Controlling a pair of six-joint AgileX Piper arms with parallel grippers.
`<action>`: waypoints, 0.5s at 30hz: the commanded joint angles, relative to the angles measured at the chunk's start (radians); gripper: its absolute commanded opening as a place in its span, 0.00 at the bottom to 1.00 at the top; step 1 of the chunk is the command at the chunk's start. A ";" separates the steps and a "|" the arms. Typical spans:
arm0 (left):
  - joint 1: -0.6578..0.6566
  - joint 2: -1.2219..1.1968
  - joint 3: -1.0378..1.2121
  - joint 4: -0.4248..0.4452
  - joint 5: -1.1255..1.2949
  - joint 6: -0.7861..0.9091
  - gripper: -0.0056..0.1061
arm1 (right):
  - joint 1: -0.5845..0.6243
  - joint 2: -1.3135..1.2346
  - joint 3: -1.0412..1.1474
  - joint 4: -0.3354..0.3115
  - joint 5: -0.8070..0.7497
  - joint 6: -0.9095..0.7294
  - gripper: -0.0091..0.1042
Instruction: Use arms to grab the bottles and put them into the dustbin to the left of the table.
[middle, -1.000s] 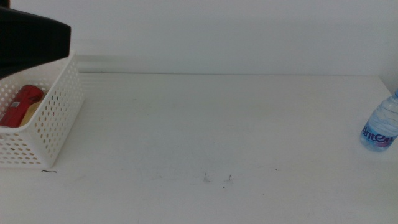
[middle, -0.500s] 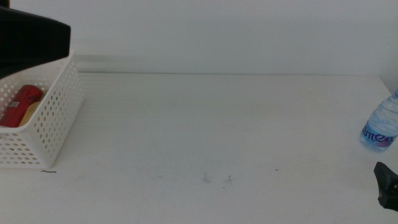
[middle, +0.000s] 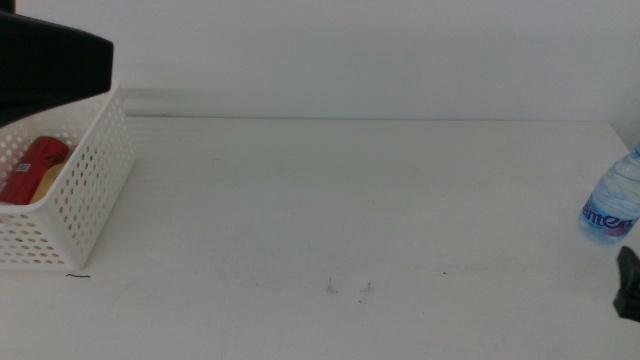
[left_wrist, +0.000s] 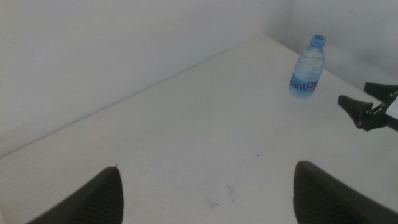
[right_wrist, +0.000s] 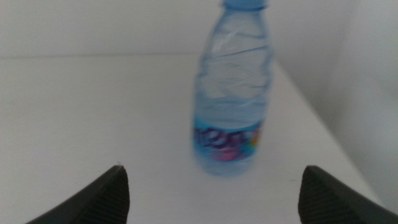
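One water bottle (right_wrist: 231, 93) faces right hand (right_wrist: 211, 193), unobstructed.

Both tools have plain matte black tapered fingers (left_wrist: 93, 199), and the left arm (middle: 50, 70) shows a broad black housing.

The white table (middle: 350, 200) carries the perforated dustbin (middle: 85, 190) and an upright water bottle (middle: 612, 205).

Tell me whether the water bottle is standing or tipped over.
Standing. The water bottle rests on its base on the table, blue cap uppermost, apart from the right gripper.
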 joint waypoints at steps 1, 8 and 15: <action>-0.003 -0.001 -0.003 0.000 -0.014 0.000 0.89 | -0.009 0.015 0.006 0.081 -0.059 -0.022 0.84; -0.003 -0.001 -0.003 0.000 -0.014 0.000 0.89 | -0.009 0.103 -0.047 0.118 -0.081 -0.051 0.84; -0.003 -0.001 -0.003 0.000 -0.014 0.000 0.89 | -0.009 0.223 -0.143 0.132 -0.081 -0.051 0.84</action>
